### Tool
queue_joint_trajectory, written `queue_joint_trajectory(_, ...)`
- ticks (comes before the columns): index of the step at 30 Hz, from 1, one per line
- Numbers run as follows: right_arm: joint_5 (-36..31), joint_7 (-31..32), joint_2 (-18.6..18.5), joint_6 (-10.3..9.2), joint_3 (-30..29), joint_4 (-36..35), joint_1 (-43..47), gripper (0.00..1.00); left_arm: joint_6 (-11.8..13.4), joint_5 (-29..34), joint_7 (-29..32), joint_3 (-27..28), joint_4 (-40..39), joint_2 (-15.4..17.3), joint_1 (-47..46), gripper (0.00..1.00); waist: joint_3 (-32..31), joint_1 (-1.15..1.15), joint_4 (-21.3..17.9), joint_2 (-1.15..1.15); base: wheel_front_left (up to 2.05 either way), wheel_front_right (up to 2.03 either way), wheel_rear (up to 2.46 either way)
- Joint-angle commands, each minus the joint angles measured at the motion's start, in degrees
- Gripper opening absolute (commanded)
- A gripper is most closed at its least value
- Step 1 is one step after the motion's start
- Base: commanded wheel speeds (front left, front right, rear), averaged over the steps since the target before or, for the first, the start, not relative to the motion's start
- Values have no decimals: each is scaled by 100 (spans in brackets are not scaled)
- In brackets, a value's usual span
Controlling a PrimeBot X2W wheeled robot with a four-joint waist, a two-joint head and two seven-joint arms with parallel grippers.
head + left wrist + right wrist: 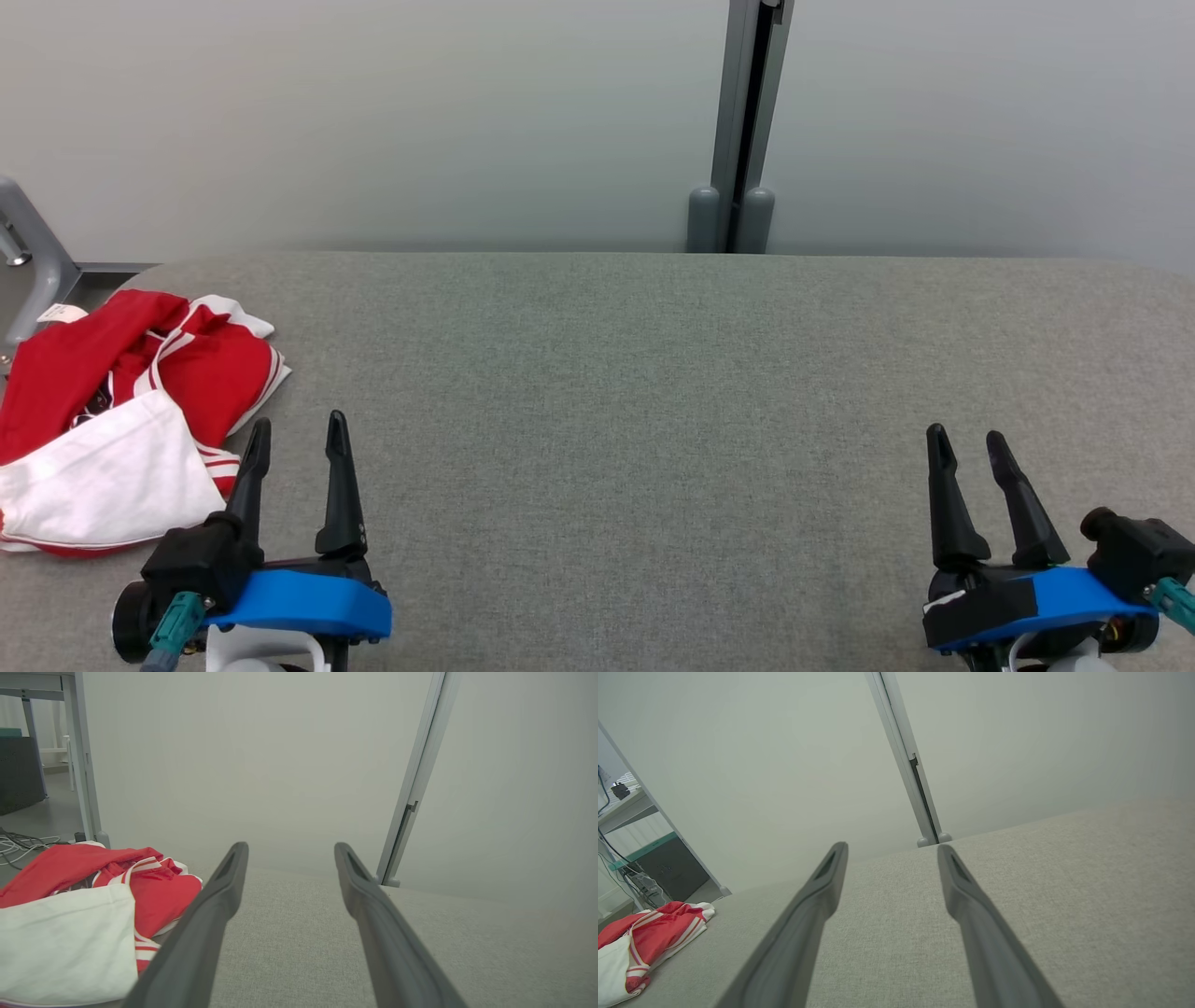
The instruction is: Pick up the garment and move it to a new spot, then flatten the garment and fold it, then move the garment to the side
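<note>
1. The garment (121, 411), red and white with striped trim, lies crumpled in a heap at the left end of the bench (616, 392), close to its rounded corner.
2. The left tool (298, 422) sits just right of the heap, fingers spread apart and pointing away from the robot, with nothing between them. In the head view its outer finger lies just beside the garment's striped edge.
3. The right tool (965, 435) is well apart, over the bench's right side, its fingers also parted and gripping nothing.
4. Behind the bench stands a pale wall (467, 121) with a grey upright post (747, 121).
</note>
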Motion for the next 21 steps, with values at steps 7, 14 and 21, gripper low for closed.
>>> queue_joint_trajectory(7, -407, -115, -42, 12, 5, 31, 35, 100, 42, 321, -116, -54, 182, 39, -57, 100, -15, 0, 25, 0, 0, 0, 0)
queue_joint_trajectory(14, -734, -168, -43, 12, 21, 60, 83, 100, 44, 458, -168, -91, 259, 22, -62, 100, -25, 0, 40, 0, 0, 0, 0)
queue_joint_trajectory(21, -1035, -109, -44, 13, 17, -44, 127, 100, 82, 585, -64, -114, 165, 8, -18, 100, -33, 0, 79, 0, 0, 0, 0)
